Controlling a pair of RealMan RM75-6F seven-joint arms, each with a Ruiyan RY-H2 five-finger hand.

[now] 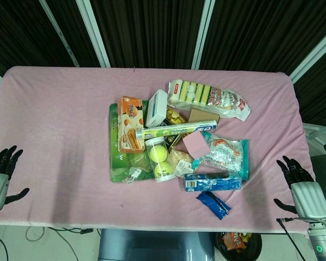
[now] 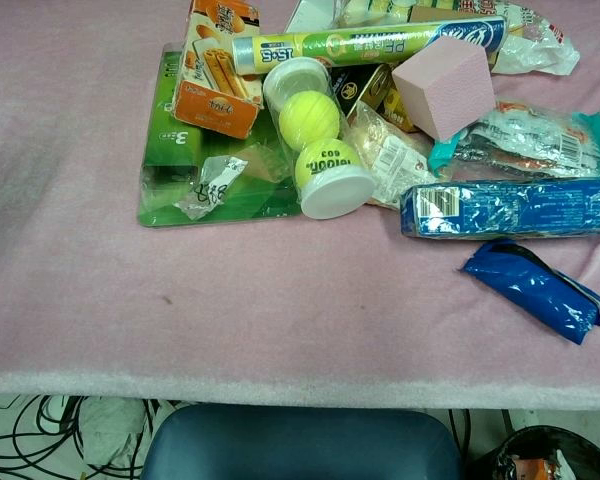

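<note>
My left hand [image 1: 1,173] hovers at the table's front left edge, fingers spread, holding nothing. My right hand [image 1: 300,182] hangs at the front right edge, also spread and empty. Neither hand shows in the chest view. Between them lies a heap of goods: a clear tube of tennis balls [image 1: 158,159] [image 2: 318,150], an orange snack box [image 1: 130,123] [image 2: 214,68], a green flat pack [image 1: 119,157] [image 2: 170,170], a pink block [image 1: 195,144] [image 2: 446,84], a long blue packet [image 1: 212,181] [image 2: 510,208] and a small dark blue wrapper [image 1: 213,204] [image 2: 535,288].
A pink cloth [image 1: 60,119] covers the table. At the back of the heap lie a bag of yellow-green sponges [image 1: 207,98], a white box [image 1: 156,107], a long green-white tube [image 1: 176,129] and a teal snack bag [image 1: 226,155]. A blue chair [image 2: 300,445] stands below the front edge.
</note>
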